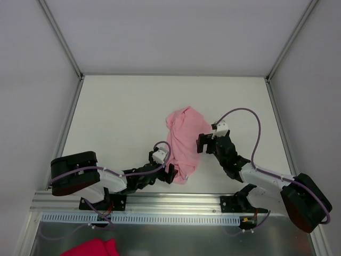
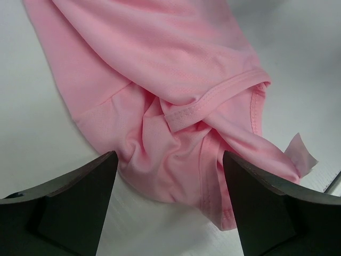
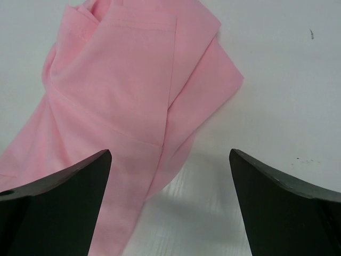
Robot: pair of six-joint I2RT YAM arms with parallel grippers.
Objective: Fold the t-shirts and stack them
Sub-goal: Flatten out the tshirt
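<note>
The pale pink t-shirt (image 1: 184, 140) lies crumpled in a long bunch at the middle of the white table. My left gripper (image 1: 171, 174) is at its near end, open. In the left wrist view the shirt (image 2: 176, 80) shows a stitched hem and folds. Its near edge lies between the fingertips of the left gripper (image 2: 169, 160), unpinched. My right gripper (image 1: 201, 143) is at the shirt's right side, open. In the right wrist view the shirt (image 3: 128, 90) covers the left half, and the right gripper (image 3: 169, 154) stands over its edge and bare table.
A deep magenta cloth (image 1: 90, 248) lies below the table's near rail (image 1: 170, 202). White walls enclose the table on the left, back and right. A small pale tag (image 2: 301, 154) sticks out of the shirt near the left gripper's right finger.
</note>
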